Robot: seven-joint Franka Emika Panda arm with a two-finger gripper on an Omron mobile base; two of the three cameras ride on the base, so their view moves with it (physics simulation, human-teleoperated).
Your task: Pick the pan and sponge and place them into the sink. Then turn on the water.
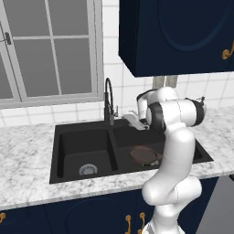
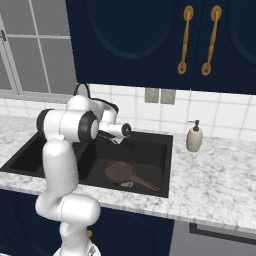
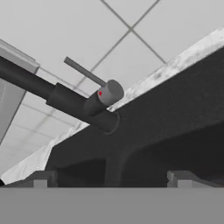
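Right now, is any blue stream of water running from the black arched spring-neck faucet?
No, the black arched faucet shows no blue stream below its tip, above the matte black double-basin sink.

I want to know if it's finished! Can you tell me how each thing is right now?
Round reddish-brown pan: lying in the sink's right basin.
Matte black double-basin sink: no water seen in it.
Black arched faucet: no stream seen running.
Grey faucet lever: untouched.
Two-finger gripper: open, facing the lever.
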